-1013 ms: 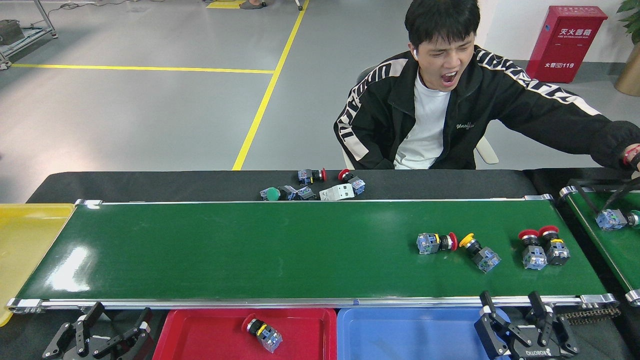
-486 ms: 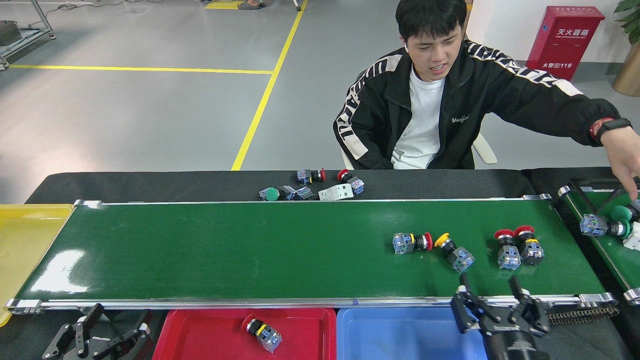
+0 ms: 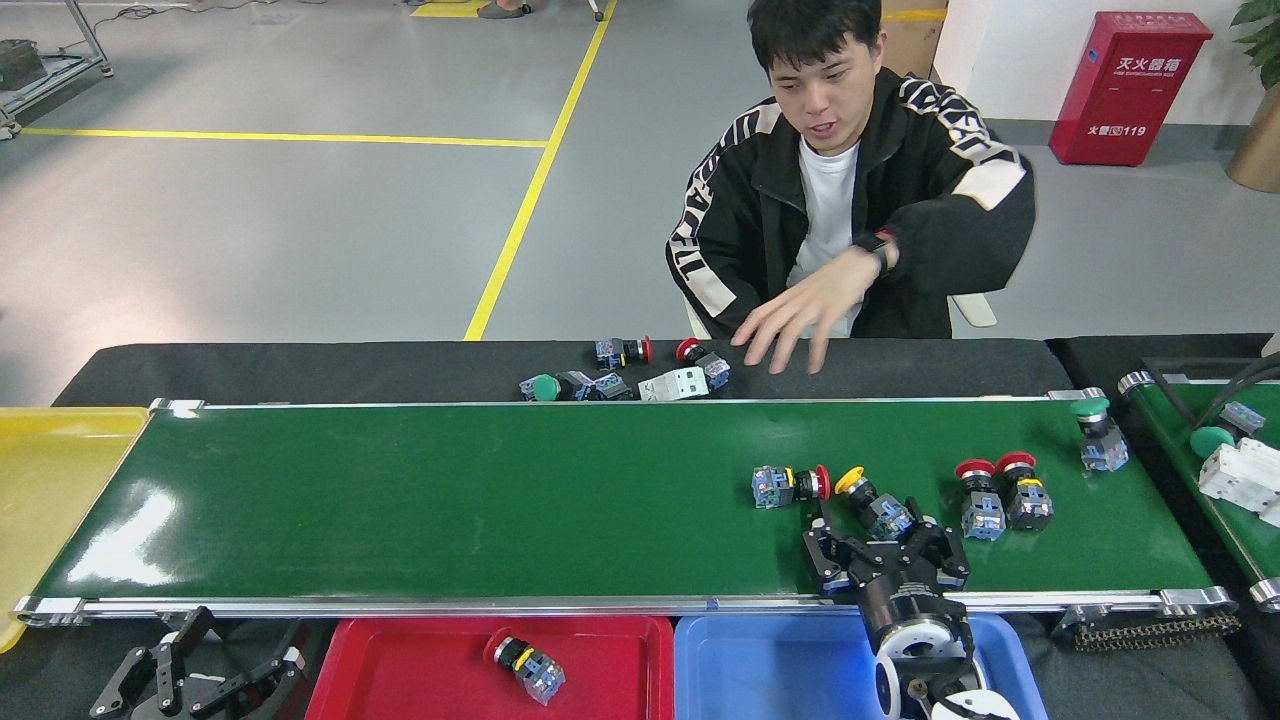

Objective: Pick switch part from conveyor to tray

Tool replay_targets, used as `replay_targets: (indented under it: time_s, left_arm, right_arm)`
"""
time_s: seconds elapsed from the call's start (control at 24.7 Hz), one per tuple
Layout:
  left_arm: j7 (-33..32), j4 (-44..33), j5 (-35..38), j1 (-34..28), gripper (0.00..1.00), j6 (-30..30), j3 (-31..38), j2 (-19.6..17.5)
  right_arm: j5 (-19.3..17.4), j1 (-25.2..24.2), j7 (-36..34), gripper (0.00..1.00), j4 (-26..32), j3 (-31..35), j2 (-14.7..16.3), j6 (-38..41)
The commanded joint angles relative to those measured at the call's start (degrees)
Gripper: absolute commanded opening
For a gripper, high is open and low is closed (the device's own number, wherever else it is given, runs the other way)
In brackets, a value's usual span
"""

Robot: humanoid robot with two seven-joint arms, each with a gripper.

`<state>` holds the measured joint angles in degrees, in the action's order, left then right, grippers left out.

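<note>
The right pincer (image 3: 868, 523), spread around the yellow-capped switch (image 3: 873, 506) on the conveyor (image 3: 450, 500), should pinch its body squarely; red-capped neighbour (image 3: 788, 486) at nine o'clock.

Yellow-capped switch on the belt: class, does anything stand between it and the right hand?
Nothing visible does. The right hand is open right at the yellow-capped switch. The red-capped switch lies close on its left, not between them.
</note>
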<state>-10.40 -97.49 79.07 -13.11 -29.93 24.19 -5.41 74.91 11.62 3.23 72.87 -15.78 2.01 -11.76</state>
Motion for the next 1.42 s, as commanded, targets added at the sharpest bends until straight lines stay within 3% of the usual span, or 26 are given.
replay_targets:
  time_s: [0.0, 0.04, 0.12, 0.45, 0.57, 0.77, 0.89, 0.97, 1.01, 1.05, 1.38]
  left_arm:
    - [0.4, -0.9, -0.1, 0.2, 1.0, 0.0, 0.1, 0.0]
    - [0.4, -0.9, -0.1, 0.2, 1.0, 0.0, 0.1, 0.0]
    - [0.5, -0.9, -0.1, 0.2, 1.0, 0.0, 0.0, 0.0]
    - [0.4, -0.9, 0.3, 1.2, 1.0, 0.2, -4.5, 0.1]
    - [0.1, -0.8, 0.6, 2.7, 1.0, 0.8, -8.8, 0.1]
    - [-0.1, 1.7, 5.6, 8.6, 1.0, 9.0, -17.8, 0.4]
    - [-0.1, 6.5, 7.6, 13.4, 1.0, 13.9, -22.9, 1.5]
    - [-0.1, 8.7, 8.4, 15.5, 1.0, 15.8, -25.2, 2.2]
    - [-0.1, 9.1, 8.4, 16.0, 1.0, 15.8, -25.5, 2.4]
    - [-0.1, 9.1, 8.4, 16.1, 1.0, 15.8, -25.6, 2.7]
    - [-0.1, 8.9, 8.5, 16.1, 1.0, 15.5, -25.6, 2.9]
  right_arm:
    - [-0.7, 0.8, 1.2, 0.53, 0.2, 0.0, 0.1, 1.2]
    - [-1.3, 0.8, 1.2, 0.3, 0.2, 0.0, -0.2, 1.8]
    - [-2.3, 0.5, 1.3, 0.19, 0.4, 0.0, -0.2, 3.1]
    - [-2.9, -0.5, 1.0, 0.09, 3.0, 0.0, 0.0, 9.2]
    - [-2.8, -3.3, 0.9, 0.09, 7.6, -0.1, 0.1, 12.3]
    - [-2.7, -11.3, 1.0, 0.11, 19.6, -3.5, 0.0, 20.0]
    - [-2.7, -17.9, 0.9, 0.28, 25.2, -6.5, 0.3, 26.8]
    - [-2.6, -19.5, 1.2, 0.64, 25.6, -8.5, -0.7, 30.7]
    - [-2.5, -19.7, 1.2, 0.92, 25.6, -10.1, -1.3, 30.7]
    - [-2.5, -19.8, 1.2, 0.97, 25.6, -10.6, -1.3, 30.7]
    - [-2.6, -16.6, 1.3, 0.97, 24.3, -9.8, -2.6, 29.6]
